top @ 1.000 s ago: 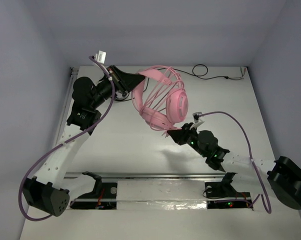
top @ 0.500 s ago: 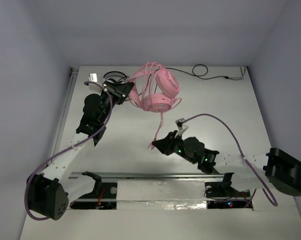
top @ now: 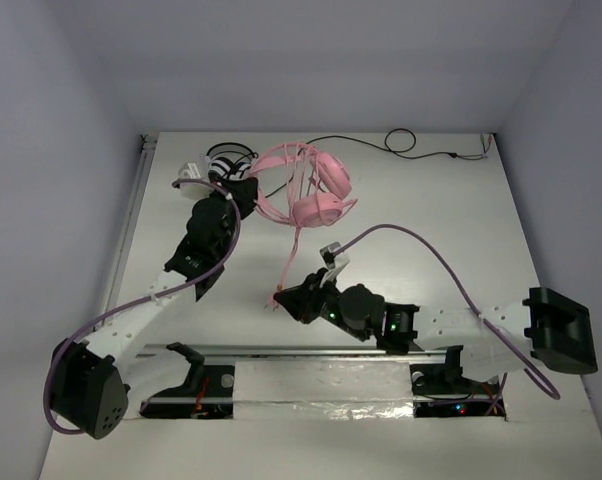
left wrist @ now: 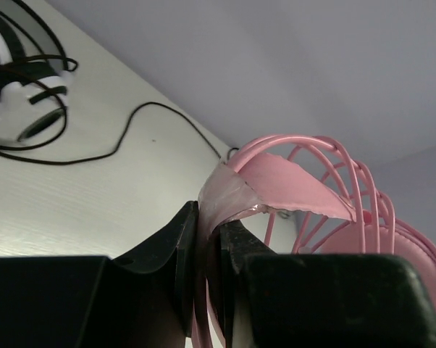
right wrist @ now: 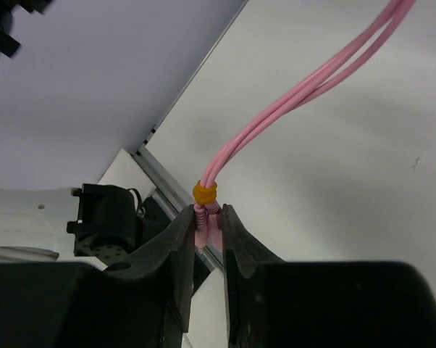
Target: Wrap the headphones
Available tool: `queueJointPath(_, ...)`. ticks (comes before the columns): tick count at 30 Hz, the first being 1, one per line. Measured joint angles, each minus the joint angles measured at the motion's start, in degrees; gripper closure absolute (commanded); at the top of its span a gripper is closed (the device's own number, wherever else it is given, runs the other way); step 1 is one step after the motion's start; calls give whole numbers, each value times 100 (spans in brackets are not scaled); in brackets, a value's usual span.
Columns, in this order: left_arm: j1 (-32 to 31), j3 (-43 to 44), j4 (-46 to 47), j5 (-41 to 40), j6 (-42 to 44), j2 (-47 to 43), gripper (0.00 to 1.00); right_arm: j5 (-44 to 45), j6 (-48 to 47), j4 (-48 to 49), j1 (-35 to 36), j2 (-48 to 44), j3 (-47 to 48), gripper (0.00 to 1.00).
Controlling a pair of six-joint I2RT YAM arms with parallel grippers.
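White table (top: 451, 230) lies beneath the pink headphones (top: 311, 190), held up far-centre. The wrist views show the grips: left gripper (left wrist: 207, 225) clamped on the headband (left wrist: 276, 181), right gripper (right wrist: 209, 221) pinching the cable (right wrist: 290, 94) end, nearer.

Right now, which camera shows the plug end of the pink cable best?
The right wrist view: the plug end, below an orange ring, sits pinched in the right gripper. The top external view shows it only as a tiny pink tip. The left wrist view shows the headband, wound cable and an ear cup, no plug.
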Motion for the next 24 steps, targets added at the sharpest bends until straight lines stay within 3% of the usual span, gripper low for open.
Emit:
queueJointPath(10,-1143,-890,323,-1093,776,9,100,610,-761,-101,90,-678,72,90)
queueJointPath(24,-2100,-1414,374,-1676,894,-494,100,3023,-1928,1558,122,-4,199,93)
